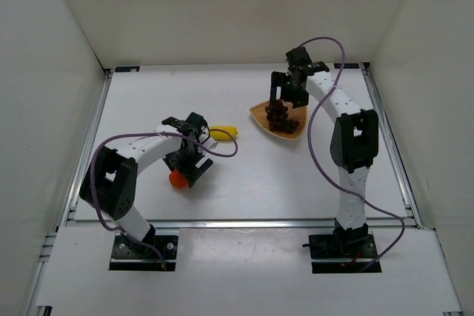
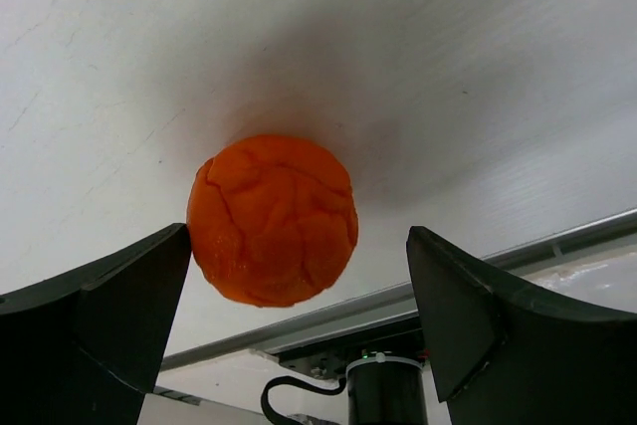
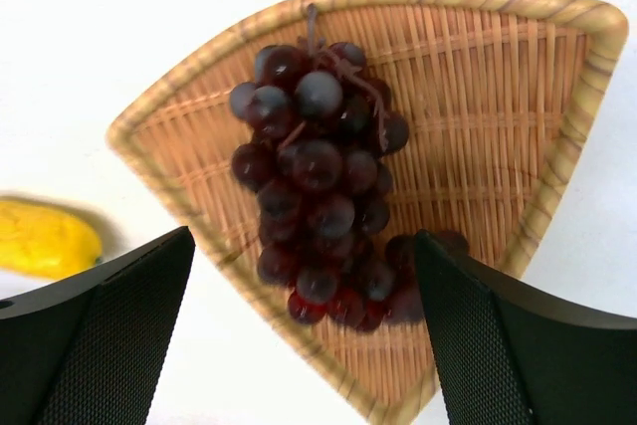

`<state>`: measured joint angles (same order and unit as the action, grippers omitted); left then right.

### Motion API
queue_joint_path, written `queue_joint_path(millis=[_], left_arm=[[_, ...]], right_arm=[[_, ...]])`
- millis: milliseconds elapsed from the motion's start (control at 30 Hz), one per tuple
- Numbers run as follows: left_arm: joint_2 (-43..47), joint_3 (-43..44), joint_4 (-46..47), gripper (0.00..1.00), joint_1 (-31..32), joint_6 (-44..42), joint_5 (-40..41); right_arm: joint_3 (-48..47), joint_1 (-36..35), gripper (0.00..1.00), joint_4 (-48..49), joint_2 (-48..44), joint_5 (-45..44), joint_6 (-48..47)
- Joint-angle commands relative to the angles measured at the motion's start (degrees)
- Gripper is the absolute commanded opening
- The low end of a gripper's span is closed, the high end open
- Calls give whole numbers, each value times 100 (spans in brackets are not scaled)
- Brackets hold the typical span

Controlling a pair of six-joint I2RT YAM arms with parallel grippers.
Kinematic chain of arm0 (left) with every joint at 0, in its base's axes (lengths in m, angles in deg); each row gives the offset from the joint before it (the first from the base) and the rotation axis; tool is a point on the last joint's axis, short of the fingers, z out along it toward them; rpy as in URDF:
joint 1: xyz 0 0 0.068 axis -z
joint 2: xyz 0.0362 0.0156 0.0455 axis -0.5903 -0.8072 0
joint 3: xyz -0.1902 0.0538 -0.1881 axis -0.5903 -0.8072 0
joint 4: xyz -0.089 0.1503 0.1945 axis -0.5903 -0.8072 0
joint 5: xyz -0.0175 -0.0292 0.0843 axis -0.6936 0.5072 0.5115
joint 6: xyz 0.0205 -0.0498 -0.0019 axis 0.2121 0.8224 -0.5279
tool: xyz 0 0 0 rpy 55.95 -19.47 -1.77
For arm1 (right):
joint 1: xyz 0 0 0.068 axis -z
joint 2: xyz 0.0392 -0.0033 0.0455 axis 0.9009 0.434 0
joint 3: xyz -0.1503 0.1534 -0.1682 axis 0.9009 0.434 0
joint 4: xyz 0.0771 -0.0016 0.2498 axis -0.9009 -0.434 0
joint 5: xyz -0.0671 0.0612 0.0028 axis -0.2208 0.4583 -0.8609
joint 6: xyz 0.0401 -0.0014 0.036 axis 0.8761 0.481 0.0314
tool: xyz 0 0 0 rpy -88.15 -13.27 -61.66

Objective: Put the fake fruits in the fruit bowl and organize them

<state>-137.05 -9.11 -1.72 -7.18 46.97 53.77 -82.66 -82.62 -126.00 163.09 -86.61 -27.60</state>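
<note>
The right tool (image 3: 304, 246) stands with its jaws wide apart and grips nothing. Directly under it, the dark purple-red plastic grape bunch (image 3: 318, 176) lies inside the shallow tan woven wicker fruit bowl (image 3: 587, 77), its stem pointing at the curved rim and its lower grapes close to the bowl's near edge. That bowl sits a little right of the middle of the white tabletop (image 1: 281, 183). The left tool (image 2: 299, 238) is likewise spread open, lowered at the near left of the tabletop, with the round orange plastic ball (image 2: 274, 218) resting on the surface between its fingers. The ball lies nearer one finger than the other, and whether it touches that finger cannot be told. The yellow oblong lemon-like piece (image 1: 224, 133) lies on the bare tabletop near the middle, just beyond the left tool and to the left of the bowl, well apart from the rim. By my reckoning one fruit of three is placed. The orange looks lined up for a grasp but is not yet clamped, and the lemon remains to be fetched, after which the three could be tidied within the bowl.
</note>
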Motion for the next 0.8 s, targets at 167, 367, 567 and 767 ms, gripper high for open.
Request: queue_joint_path(millis=[167,367,567,767], left_arm=[[-374,-199,166,95,19,104,465],[-515,55,26,33,19,104,518],[-541,1389,-440,21,194,-97,518],[-1717,4042,-195,23,774,-335,571]], right_arm=[[649,-107,94,223,-1556,-109,-66],[1132,-107,94,276,-2338,-232,39],[1835,-55,96,460,-3260,-416,215],[3179,454,96,935,-4290,-92,584]])
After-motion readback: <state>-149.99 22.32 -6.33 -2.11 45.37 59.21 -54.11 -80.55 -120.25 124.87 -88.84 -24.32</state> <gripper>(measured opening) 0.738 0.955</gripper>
